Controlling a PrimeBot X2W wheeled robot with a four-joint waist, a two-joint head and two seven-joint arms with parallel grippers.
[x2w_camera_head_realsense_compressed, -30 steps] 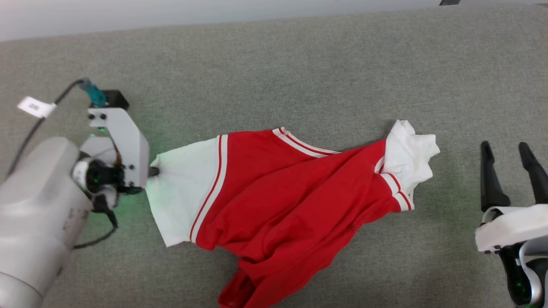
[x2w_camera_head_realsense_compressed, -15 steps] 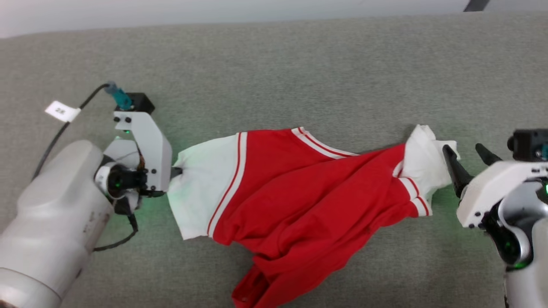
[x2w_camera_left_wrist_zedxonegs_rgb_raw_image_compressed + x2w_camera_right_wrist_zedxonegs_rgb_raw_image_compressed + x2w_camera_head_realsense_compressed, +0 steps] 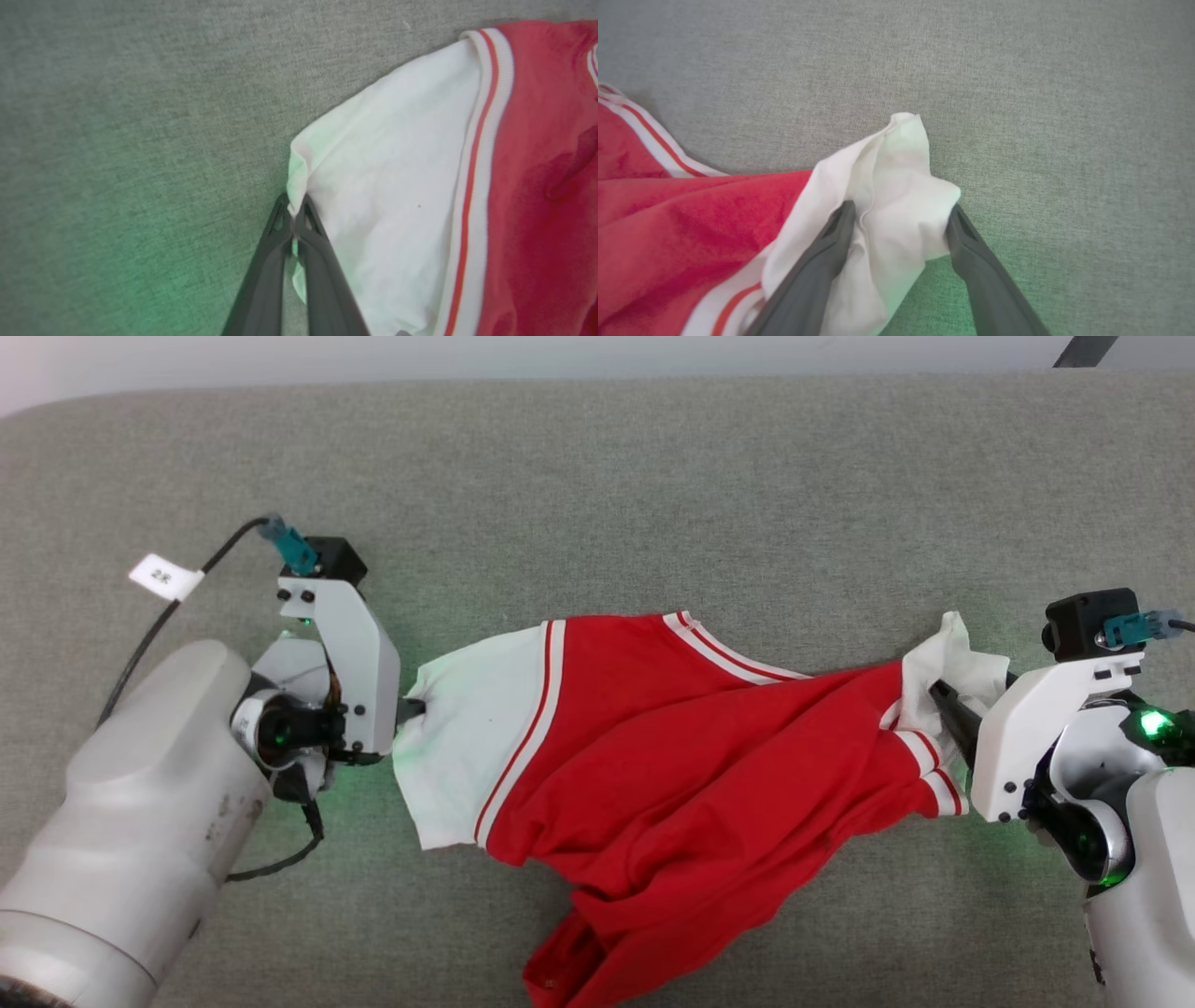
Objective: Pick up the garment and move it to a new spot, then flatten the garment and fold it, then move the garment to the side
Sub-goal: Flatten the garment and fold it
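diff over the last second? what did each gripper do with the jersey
The right gripper swung in from the lower right to the jersey's white sleeve and now straddles it, jaws open, not yet gripping. The left gripper tightened shut on the edge of the other white sleeve. The head camera shifted too. The jersey lies crumpled on the grey surface as before.

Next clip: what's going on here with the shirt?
A two-armed robot is working on a crumpled red garment lying on a grey fabric surface. Its left claw is shut on the edge of one white sleeve. Its right claw is open, with a finger on each side of the bunched other sleeve, not yet closed. The garment is neither flattened nor folded.
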